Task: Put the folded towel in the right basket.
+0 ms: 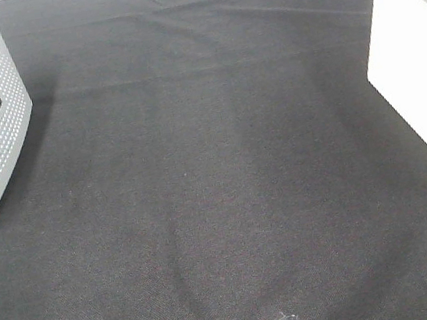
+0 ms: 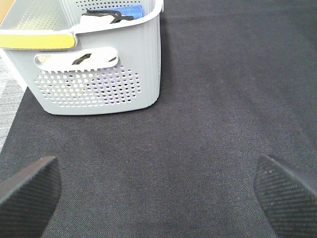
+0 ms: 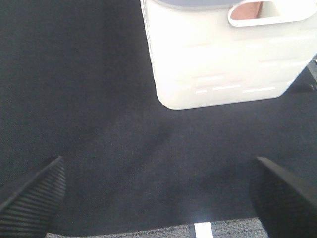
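Right basket (image 1: 416, 55) hugs the black cloth's (image 1: 216, 176) edge; something pinkish, maybe towel, shows inside; both claws spread

even light, overexposed white basket (image 1: 416, 55)

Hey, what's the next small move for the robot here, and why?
Probably raise the right gripper to look into the white basket. Both it and the left gripper are open and empty, no towel lies on the black cloth, and something pinkish shows through the basket's handle slot, possibly the towel.
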Tool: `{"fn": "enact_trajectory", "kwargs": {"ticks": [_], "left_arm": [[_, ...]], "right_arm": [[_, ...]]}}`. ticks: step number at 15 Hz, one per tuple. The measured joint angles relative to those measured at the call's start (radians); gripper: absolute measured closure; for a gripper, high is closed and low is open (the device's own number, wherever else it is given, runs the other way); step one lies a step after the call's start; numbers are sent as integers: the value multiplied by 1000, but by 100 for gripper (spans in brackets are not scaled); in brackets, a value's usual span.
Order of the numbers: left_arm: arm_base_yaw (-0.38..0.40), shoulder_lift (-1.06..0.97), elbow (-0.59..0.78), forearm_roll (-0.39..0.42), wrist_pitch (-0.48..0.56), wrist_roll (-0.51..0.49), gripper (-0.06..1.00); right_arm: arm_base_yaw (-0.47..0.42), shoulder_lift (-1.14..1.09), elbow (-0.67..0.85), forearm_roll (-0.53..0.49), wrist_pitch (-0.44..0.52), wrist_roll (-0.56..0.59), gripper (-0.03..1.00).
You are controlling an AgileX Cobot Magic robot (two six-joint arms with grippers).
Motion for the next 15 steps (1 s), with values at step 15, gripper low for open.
{"fn": "enact_trajectory", "kwargs": {"ticks": [15], "left_arm": [[0, 0, 0, 0, 0, 0, -5]], "right_arm": [[0, 0, 0, -1, -1, 16, 0]]}}
